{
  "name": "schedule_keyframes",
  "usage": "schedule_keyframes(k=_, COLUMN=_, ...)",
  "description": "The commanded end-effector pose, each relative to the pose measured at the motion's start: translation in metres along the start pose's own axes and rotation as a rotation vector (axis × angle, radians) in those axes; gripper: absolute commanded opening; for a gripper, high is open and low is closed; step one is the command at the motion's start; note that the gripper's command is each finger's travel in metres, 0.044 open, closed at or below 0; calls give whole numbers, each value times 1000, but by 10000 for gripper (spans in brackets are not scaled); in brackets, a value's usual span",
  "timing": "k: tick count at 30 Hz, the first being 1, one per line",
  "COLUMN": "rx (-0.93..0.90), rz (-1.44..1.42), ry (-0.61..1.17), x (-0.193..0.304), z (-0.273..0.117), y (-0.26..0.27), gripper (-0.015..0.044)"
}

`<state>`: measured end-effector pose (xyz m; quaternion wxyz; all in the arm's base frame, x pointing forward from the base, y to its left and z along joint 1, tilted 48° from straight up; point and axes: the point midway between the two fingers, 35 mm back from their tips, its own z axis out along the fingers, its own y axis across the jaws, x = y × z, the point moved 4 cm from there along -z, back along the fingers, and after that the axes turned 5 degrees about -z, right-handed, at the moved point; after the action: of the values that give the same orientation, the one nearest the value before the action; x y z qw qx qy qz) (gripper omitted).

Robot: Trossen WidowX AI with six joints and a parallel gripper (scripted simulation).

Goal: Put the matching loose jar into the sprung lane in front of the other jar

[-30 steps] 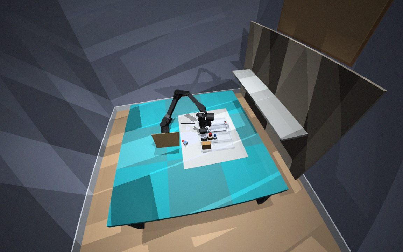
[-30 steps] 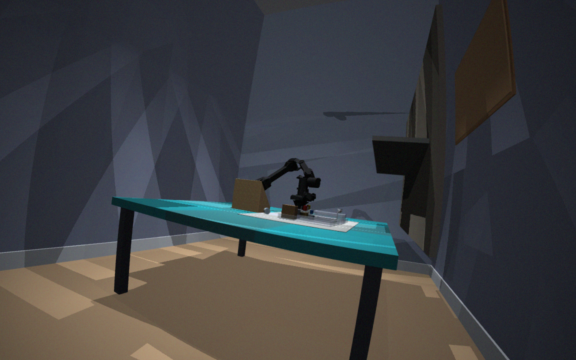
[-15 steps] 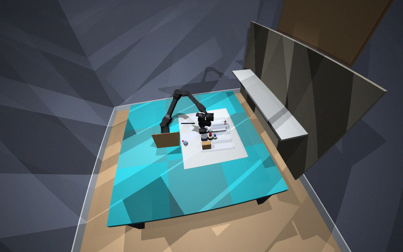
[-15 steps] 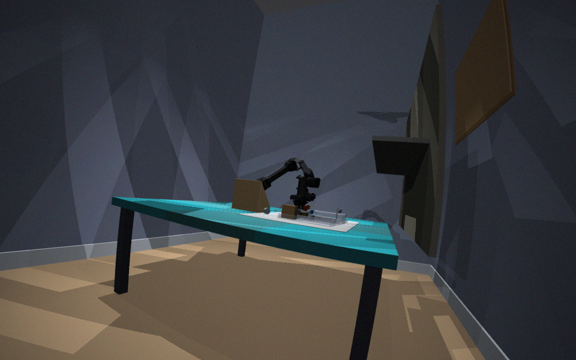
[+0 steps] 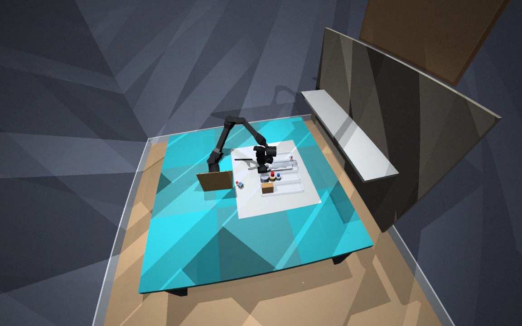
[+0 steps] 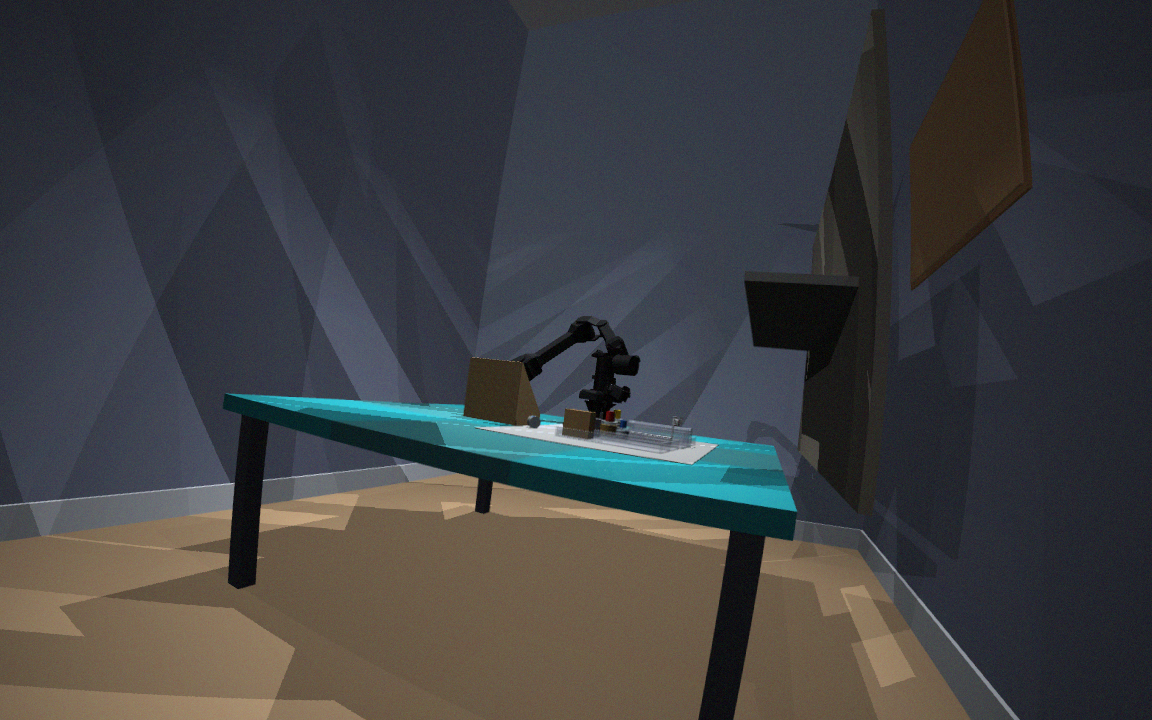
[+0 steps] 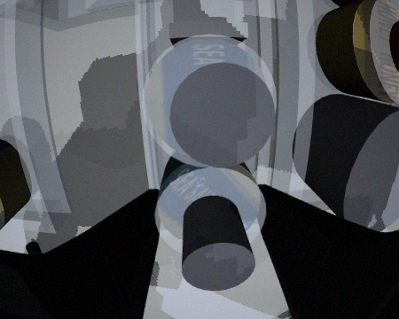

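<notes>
My gripper [image 7: 208, 197] [image 5: 262, 171] is shut on a clear jar [image 7: 218, 266] with a dark, knob-like cap and a pale blue "SEA" label; it looks upright. Directly ahead of it in the wrist view, a matching jar [image 7: 222, 115] with a round grey lid stands between the clear walls of the sprung lane [image 7: 147, 142]. The two jars overlap in this view, and I cannot tell whether they touch. A dark edge [image 7: 177, 41] shows behind the lane jar, possibly the pusher plate. The low front stop and the held jar's base are hidden, so its height above the lane floor is unclear.
Right of the lane stand a dark-lidded jar [image 7: 332, 151] and a honey jar [image 7: 363, 49]. A greenish jar [image 7: 2, 186] is at the left. A small brown box [image 5: 267, 188] [image 6: 578, 423] and large brown block [image 5: 216, 181] [image 6: 495, 390] are farther off. A small jar [image 5: 240, 184] lies nearby.
</notes>
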<state>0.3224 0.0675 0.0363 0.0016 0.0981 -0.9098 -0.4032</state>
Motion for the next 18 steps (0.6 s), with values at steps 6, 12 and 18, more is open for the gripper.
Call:
schedule_keyframes(k=6, rx=-7, rz=-8, ry=-8, x=2, z=0, y=0, gripper=0)
schedule_keyframes(k=12, rx=-7, rz=-8, ry=-8, x=2, z=0, y=0, gripper=0)
schedule_keyframes(k=18, rx=-7, rz=-8, ry=-8, x=2, z=0, y=-1, gripper=26)
